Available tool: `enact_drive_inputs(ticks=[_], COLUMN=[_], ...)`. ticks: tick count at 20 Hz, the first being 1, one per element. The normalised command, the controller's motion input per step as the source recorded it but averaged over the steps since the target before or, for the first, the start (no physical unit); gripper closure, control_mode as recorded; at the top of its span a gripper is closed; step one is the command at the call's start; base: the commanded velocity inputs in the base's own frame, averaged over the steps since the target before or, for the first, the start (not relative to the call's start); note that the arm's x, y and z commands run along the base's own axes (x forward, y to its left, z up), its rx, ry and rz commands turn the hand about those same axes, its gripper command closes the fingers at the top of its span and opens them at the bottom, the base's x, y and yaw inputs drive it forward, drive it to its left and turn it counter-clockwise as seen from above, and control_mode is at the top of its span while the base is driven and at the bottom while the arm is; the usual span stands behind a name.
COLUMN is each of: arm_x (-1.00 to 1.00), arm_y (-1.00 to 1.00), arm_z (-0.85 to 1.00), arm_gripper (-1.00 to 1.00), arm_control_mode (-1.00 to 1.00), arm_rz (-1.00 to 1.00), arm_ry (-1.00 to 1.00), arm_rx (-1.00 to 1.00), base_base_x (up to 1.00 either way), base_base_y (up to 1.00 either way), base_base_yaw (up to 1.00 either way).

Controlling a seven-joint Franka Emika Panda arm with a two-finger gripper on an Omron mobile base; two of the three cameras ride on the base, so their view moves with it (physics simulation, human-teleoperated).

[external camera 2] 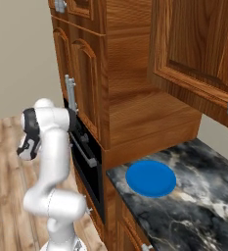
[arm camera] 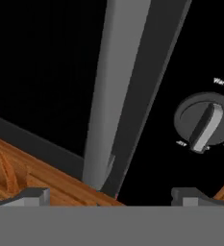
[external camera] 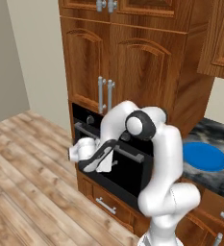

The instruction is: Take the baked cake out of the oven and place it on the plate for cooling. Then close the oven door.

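My two-finger gripper (arm camera: 111,194) is spread wide, nothing between its dark tips, and it points at the front of the black built-in oven (external camera: 128,168) set into the tall wooden cabinet column (external camera: 132,57). In the hand view the long silver bar handle (arm camera: 116,91) of the black glass-fronted oven door (arm camera: 41,67) runs from the top edge down to a point between my fingertips; I cannot tell whether I touch it. The door is shut against the oven. Beside the handle sits a round dark knob (arm camera: 202,122) with a grey pointer; above it I read the word "Warm", and two smaller labels under the knob are too blurred to read.

From the left base view my white hand (external camera: 92,153) hangs in front of the oven door, close to the handle. The flat round bright blue plate (external camera 2: 150,178) lies bare on the dark marbled stone counter (external camera 2: 193,206) just beside the oven, on its far side from the wooden plank floor (external camera: 27,182). The cake is out of sight behind the closed door.
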Motion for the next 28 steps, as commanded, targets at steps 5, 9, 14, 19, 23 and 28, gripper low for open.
enact_drive_inputs(ticks=[5, 9, 14, 19, 23, 28], arm_x=[0.59, 0.47, 0.44, 0.41, 0.26, 0.16], arm_y=[-0.08, -0.34, -0.39, -0.23, -0.18, -0.16], arm_z=[-0.18, 0.0, -0.09, -0.35, -0.39, -0.37], arm_gripper=[-1.0, -1.0, -1.0, -1.0, -1.0, 1.0], arm_control_mode=[-1.0, -1.0, -1.0, -1.0, -1.0, -1.0], arm_rz=[-0.02, 0.0, 0.0, 0.0, 0.0, 0.0], arm_ry=[0.0, 0.0, 0.0, 0.0, 0.0, 0.0], arm_rx=[-0.03, 0.0, 0.0, 0.0, 0.0, 0.0], base_base_x=[0.0, 0.0, 0.0, 0.0, 0.0, 0.0], base_base_y=[0.0, 0.0, 0.0, 0.0, 0.0, 0.0], base_base_yaw=[0.0, 0.0, 0.0, 0.0, 0.0, 0.0])
